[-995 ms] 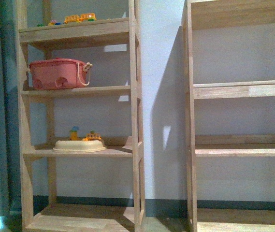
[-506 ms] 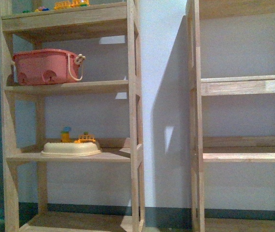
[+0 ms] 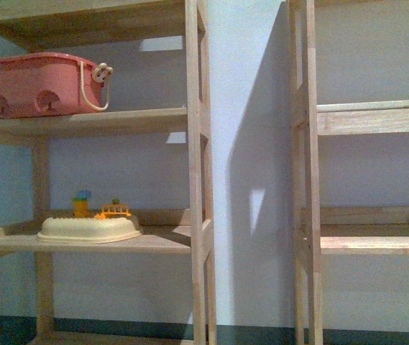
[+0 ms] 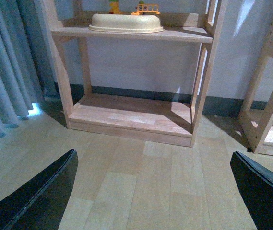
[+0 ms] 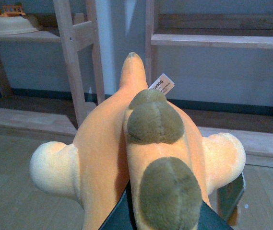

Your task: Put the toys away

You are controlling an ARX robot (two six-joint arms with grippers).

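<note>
An orange plush animal [image 5: 105, 139] with olive-brown spots and cream stubby limbs fills the right wrist view. My right gripper [image 5: 174, 208] is shut on its lower body, and only the dark fingers [image 5: 232, 194] show beneath it. A white tag [image 5: 161, 86] sticks out near the plush's far end, which points at the gap between two wooden shelf units. My left gripper [image 4: 150, 201] hangs open over the bare wood floor with nothing between its fingers [image 4: 35, 191]. Neither arm appears in the front view.
The left shelf unit [image 3: 197, 180] carries a pink basket [image 3: 39, 83] and, one board lower, a cream tray [image 3: 89, 230] with small toys. The right shelf unit [image 3: 377, 244] has bare boards. A blue-teal curtain [image 4: 6, 72] hangs left of the shelves.
The front view has drawn closer to the shelves. The pink basket and the cream tray have slid left in the picture, and the top shelf with its toy vehicles has left the view.
</note>
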